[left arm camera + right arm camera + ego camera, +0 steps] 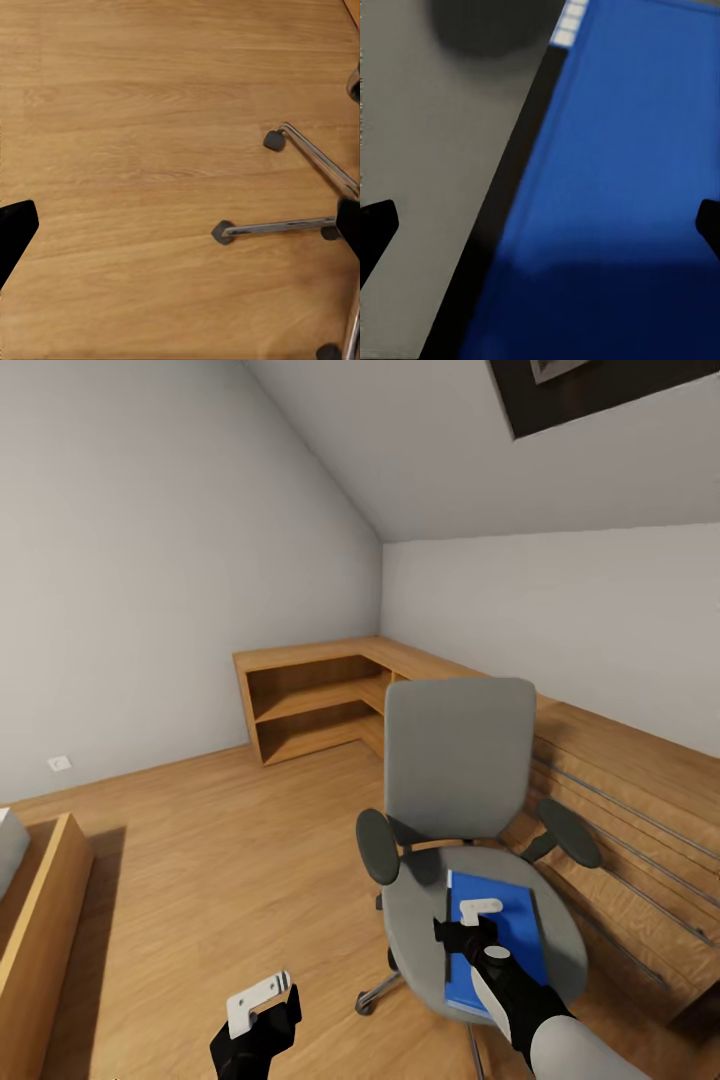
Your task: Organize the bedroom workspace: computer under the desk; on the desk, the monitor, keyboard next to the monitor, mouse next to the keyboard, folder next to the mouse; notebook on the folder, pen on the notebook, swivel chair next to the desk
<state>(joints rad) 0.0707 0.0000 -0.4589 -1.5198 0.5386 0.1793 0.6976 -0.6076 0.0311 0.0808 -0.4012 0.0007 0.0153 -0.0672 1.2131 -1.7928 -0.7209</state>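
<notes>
My left gripper (262,1000) hung low over the bare wood floor (220,860), its fingers spread with nothing between them; in the left wrist view the two dark fingertips (15,232) stood well apart above the floor, with three chrome legs of the chair base (300,225) and their castors off to one side. My right gripper (478,922) hovered just above the folder (510,950), fingers also spread wide and pinching nothing; whether a pad touched the cover I could not tell. In the right wrist view the blue folder (622,187) lay flat on the grey seat, its darker spine edge running beside the upholstery. I saw one folder, and it lay on the seat of the one swivel chair (460,760), its long axis running from the seat's front toward the backrest. I could read no writing, label or brand on anything. The chair had two round black armrests and faced me, its tall back away from me. To its right stood a light-wood dresser (620,830) with long bar handles. Farther off, in the corner, an L-shaped wooden shelf unit (310,700) met the grey walls. One small white wall socket (59,764) sat low on the left wall.
</notes>
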